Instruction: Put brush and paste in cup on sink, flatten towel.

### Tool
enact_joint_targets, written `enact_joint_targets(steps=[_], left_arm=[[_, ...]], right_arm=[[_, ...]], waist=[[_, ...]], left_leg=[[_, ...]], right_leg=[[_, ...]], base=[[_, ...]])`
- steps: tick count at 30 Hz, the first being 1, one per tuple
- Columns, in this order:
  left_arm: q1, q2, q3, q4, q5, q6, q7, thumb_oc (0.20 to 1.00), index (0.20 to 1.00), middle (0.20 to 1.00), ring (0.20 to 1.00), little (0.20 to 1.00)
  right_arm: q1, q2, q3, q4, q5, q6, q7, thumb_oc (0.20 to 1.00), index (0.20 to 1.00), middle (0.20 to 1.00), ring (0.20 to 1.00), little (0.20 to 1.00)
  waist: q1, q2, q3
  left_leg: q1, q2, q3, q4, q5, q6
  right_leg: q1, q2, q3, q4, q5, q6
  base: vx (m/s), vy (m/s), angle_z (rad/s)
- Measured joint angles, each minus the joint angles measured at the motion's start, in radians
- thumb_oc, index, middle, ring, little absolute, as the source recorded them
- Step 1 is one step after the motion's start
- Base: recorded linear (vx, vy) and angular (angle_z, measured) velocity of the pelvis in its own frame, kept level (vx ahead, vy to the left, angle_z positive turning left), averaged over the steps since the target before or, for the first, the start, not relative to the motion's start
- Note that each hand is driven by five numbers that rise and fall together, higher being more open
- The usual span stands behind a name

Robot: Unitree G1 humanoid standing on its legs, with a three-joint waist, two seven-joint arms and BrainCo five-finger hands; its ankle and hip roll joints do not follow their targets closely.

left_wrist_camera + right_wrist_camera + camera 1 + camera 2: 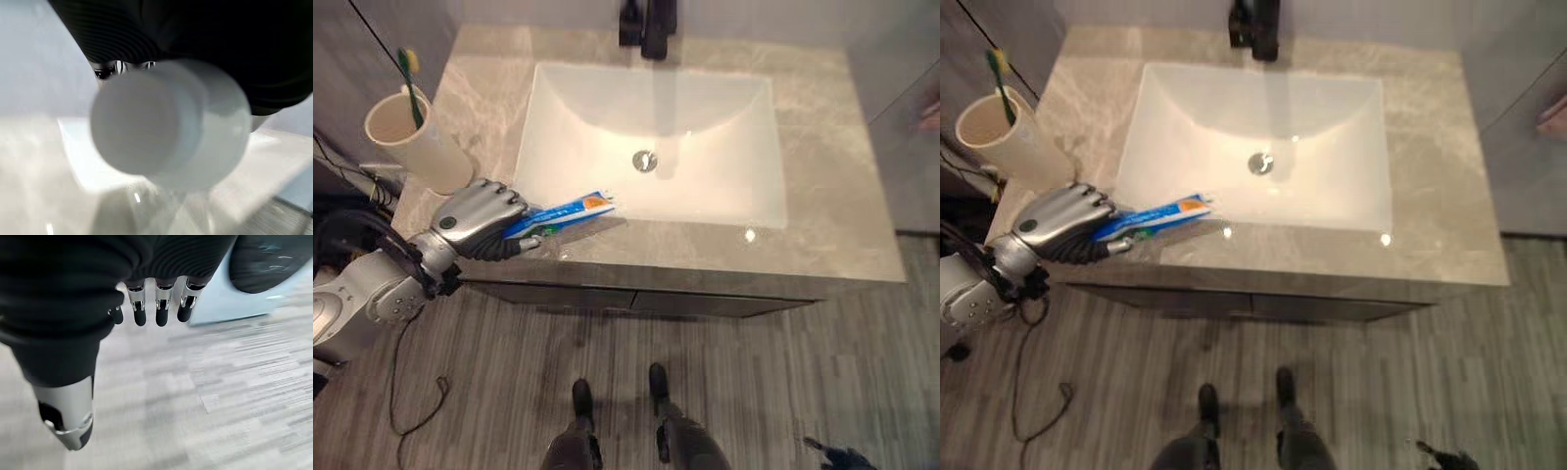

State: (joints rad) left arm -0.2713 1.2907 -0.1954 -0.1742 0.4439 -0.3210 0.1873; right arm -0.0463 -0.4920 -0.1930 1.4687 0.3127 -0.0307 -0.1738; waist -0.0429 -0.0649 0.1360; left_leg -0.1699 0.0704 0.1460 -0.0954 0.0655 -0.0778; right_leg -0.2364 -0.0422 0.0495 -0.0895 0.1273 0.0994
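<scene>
A blue toothpaste tube (566, 211) with an orange end lies along the front rim of the sink, its far end reaching over the white basin (705, 147). My left hand (478, 215) has its fingers curled round the tube's cap end, and the white cap (146, 122) looms close in the left wrist view. A cream cup (416, 137) stands on the counter's left corner, just behind that hand, with a green and yellow toothbrush (409, 73) upright in it. My right hand (156, 303) hangs over the floor with relaxed fingers, holding nothing.
The grey marble counter (822, 196) surrounds the basin, with a black faucet (648, 24) at the back and a metal drain (645, 161) in the middle. Something pink (930, 108) shows at the right edge, cut off. Grey plank floor lies in front of the cabinet.
</scene>
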Motion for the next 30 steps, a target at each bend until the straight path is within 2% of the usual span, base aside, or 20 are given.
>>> enact_joint_targets(steps=[3,5,6,8,9,10,11,12,13,16,18,20,21,22,23,26,27,28,30], left_arm=[[0.0,-0.002,0.055,-0.018,0.038,-0.002,0.036,0.2,0.2,0.2,0.2,0.2],[-0.003,-0.007,0.099,-0.037,0.043,-0.001,0.072,0.2,0.2,0.2,0.2,0.2],[-0.011,-0.01,0.158,-0.072,0.048,0.003,0.108,0.2,0.2,0.2,0.2,0.2],[-0.015,-0.019,0.184,-0.084,0.051,0.002,0.14,0.2,0.2,0.2,0.2,0.2],[-0.011,-0.033,0.207,-0.083,0.072,0.002,0.164,0.2,0.2,0.2,0.2,0.2],[0.056,-0.099,0.315,-0.076,0.128,0.01,0.209,0.2,0.2,0.2,0.2,0.2],[0.076,-0.117,0.349,-0.077,0.152,0.021,0.22,0.2,0.2,0.2,0.2,0.2],[0.079,-0.126,0.379,-0.08,0.174,0.034,0.237,0.2,0.2,0.2,0.2,0.2],[0.045,-0.128,0.385,-0.079,0.204,0.042,0.263,0.2,0.2,0.2,0.2,0.2],[-0.013,-0.123,0.384,-0.085,0.205,0.043,0.305,0.2,0.2,0.2,0.2,0.2],[-0.07,-0.119,0.344,-0.069,0.204,0.062,0.314,0.2,0.2,0.2,0.2,0.2],[-0.144,-0.117,0.277,-0.039,0.203,0.078,0.313,0.2,0.2,0.2,0.2,0.2],[-0.144,-0.117,0.277,-0.039,0.203,0.078,0.313,0.2,0.2,0.2,0.2,0.2],[-0.193,-0.124,0.218,-0.03,0.199,0.091,0.309,0.2,0.2,0.2,0.2,0.2],[-0.233,-0.126,0.172,-0.019,0.197,0.091,0.308,0.2,0.2,0.2,0.2,0.2],[-0.276,-0.127,0.124,-0.022,0.194,0.08,0.308,0.2,0.2,0.2,0.2,0.2],[-0.298,-0.132,0.092,-0.015,0.189,0.085,0.31,0.2,0.2,0.2,0.2,0.2],[-0.318,-0.135,0.069,-0.012,0.187,0.084,0.31,0.2,0.2,0.2,0.2,0.2],[-0.321,-0.149,0.056,-0.015,0.183,0.082,0.31,0.2,0.2,0.2,0.2,0.2]], right_arm=[[0.006,-0.062,-0.136,0.0,0.116,0.002,-0.025,1.0,1.0,1.0,1.0,1.0],[0.016,-0.095,-0.148,-0.038,0.159,-0.013,-0.047,1.0,1.0,1.0,1.0,1.0],[0.021,-0.134,-0.194,-0.1,0.193,-0.031,-0.07,1.0,1.0,1.0,1.0,1.0],[0.026,-0.159,-0.192,-0.183,0.195,-0.034,-0.104,1.0,1.0,1.0,1.0,1.0],[0.067,-0.158,-0.21,-0.377,0.191,-0.028,-0.139,1.0,1.0,1.0,1.0,1.0],[0.203,-0.144,-0.258,-1.009,0.111,-0.054,-0.206,1.0,1.0,1.0,1.0,1.0],[0.219,-0.153,-0.263,-1.181,0.05,-0.066,-0.226,1.0,1.0,1.0,1.0,1.0],[0.193,-0.184,-0.262,-1.343,-0.041,-0.119,-0.26,1.0,1.0,1.0,1.0,1.0],[0.126,-0.254,-0.262,-1.396,-0.149,-0.147,-0.304,1.0,1.0,1.0,1.0,1.0],[0.049,-0.3,-0.267,-1.4,-0.232,-0.166,-0.347,1.0,1.0,1.0,1.0,1.0],[0.009,-0.314,-0.182,-1.417,-0.208,-0.161,-0.313,1.0,1.0,1.0,1.0,1.0],[-0.062,-0.367,0.005,-1.455,-0.145,-0.165,-0.187,1.0,1.0,1.0,1.0,1.0],[-0.062,-0.367,0.005,-1.455,-0.145,-0.165,-0.187,1.0,1.0,1.0,1.0,1.0],[-0.165,-0.404,0.237,-1.517,-0.053,-0.158,-0.045,1.0,1.0,1.0,1.0,1.0],[-0.237,-0.407,0.343,-1.533,-0.022,-0.16,0.016,1.0,1.0,1.0,1.0,1.0],[-0.362,-0.392,0.523,-1.602,0.085,-0.169,0.129,1.0,1.0,1.0,1.0,1.0],[-0.504,-0.361,0.698,-1.611,0.189,-0.162,0.166,1.0,1.0,1.0,1.0,1.0],[-0.585,-0.315,0.772,-1.609,0.224,-0.162,0.188,1.0,1.0,1.0,1.0,1.0],[-0.691,-0.172,0.82,-1.58,0.295,-0.165,0.2,1.0,1.0,1.0,1.0,1.0]], waist=[[-0.012,-0.01,-0.028],[-0.021,-0.012,-0.075],[-0.027,-0.004,-0.096],[-0.036,0.002,-0.119],[-0.042,0.009,-0.12],[-0.061,0.045,-0.13],[-0.075,0.059,-0.137],[-0.082,0.072,-0.152],[-0.096,0.069,-0.167],[-0.097,0.045,-0.21],[-0.096,0.026,-0.226],[-0.097,0.021,-0.228],[-0.097,0.021,-0.228],[-0.084,0.021,-0.224],[-0.083,0.022,-0.223],[-0.067,0.024,-0.217],[-0.04,0.026,-0.215],[-0.028,0.026,-0.213],[-0.008,0.026,-0.211]], left_leg=[[0.036,0.0,-0.003,0.0,-0.001,0.006],[0.035,-0.002,0.0,-0.002,-0.008,0.003],[0.048,-0.003,0.001,0.0,-0.007,0.009],[0.056,-0.003,0.005,0.0,-0.012,0.011],[0.072,-0.006,0.01,0.0,-0.012,0.012],[0.101,-0.007,0.04,-0.004,-0.026,0.014],[0.108,-0.007,0.052,-0.004,-0.028,0.016],[0.118,-0.004,0.062,-0.005,-0.039,0.01],[0.134,0.0,0.062,-0.004,-0.04,0.007],[0.133,0.01,0.06,-0.004,-0.043,0.005],[0.138,0.016,0.063,0.0,-0.038,0.006],[0.148,0.016,0.075,0.0,-0.038,0.006],[0.148,0.016,0.075,0.0,-0.038,0.006],[0.154,0.015,0.09,0.0,-0.038,0.006],[0.155,0.015,0.09,0.0,-0.037,0.005],[0.152,0.018,0.084,0.0,-0.035,0.002],[0.157,0.022,0.084,0.0,-0.033,-0.001],[0.156,0.025,0.081,0.0,-0.032,-0.002],[0.157,0.029,0.078,0.0,-0.03,-0.005]], right_leg=[[0.038,0.001,-0.003,0.0,0.0,-0.003],[0.035,-0.001,-0.002,0.0,-0.007,-0.007],[0.049,-0.002,-0.001,0.0,-0.003,-0.003],[0.054,-0.002,0.004,0.0,-0.004,-0.003],[0.066,0.004,0.016,0.001,-0.002,-0.003],[0.08,0.002,0.041,0.0,-0.006,0.004],[0.083,0.003,0.05,0.0,-0.005,0.003],[0.088,0.001,0.059,0.0,-0.014,0.005],[0.104,0.007,0.059,0.0,-0.016,0.004],[0.1,0.019,0.057,0.0,-0.023,-0.004],[0.106,0.024,0.059,0.0,-0.019,-0.009],[0.111,0.024,0.07,0.0,-0.014,-0.009],[0.111,0.024,0.07,0.0,-0.014,-0.009],[0.111,0.023,0.083,0.0,-0.008,-0.01],[0.112,0.024,0.083,0.0,-0.007,-0.01],[0.113,0.026,0.078,0.0,-0.006,-0.011],[0.117,0.03,0.077,0.0,-0.004,-0.015],[0.117,0.032,0.075,0.0,-0.004,-0.015],[0.118,0.037,0.072,0.0,-0.002,-0.018]], base=[[0.02,0.005,0.01],[0.0,0.0,0.0],[0.04,0.021,-0.05],[0.04,0.037,-0.07],[0.05,0.05,-0.37],[0.11,0.067,-0.44],[0.02,0.042,-0.52],[0.03,0.04,-0.25],[-0.03,0.01,-0.13],[0.01,0.01,0.0],[-0.02,0.01,-0.04],[-0.02,0.004,-0.11],[-0.02,0.0,-0.24],[-0.02,-0.007,-0.17],[-0.03,-0.012,-0.14],[0.0,-0.003,0.04],[0.0,0.0,0.0],[0.0,0.0,0.0],[0.0,-0.006,0.06]])
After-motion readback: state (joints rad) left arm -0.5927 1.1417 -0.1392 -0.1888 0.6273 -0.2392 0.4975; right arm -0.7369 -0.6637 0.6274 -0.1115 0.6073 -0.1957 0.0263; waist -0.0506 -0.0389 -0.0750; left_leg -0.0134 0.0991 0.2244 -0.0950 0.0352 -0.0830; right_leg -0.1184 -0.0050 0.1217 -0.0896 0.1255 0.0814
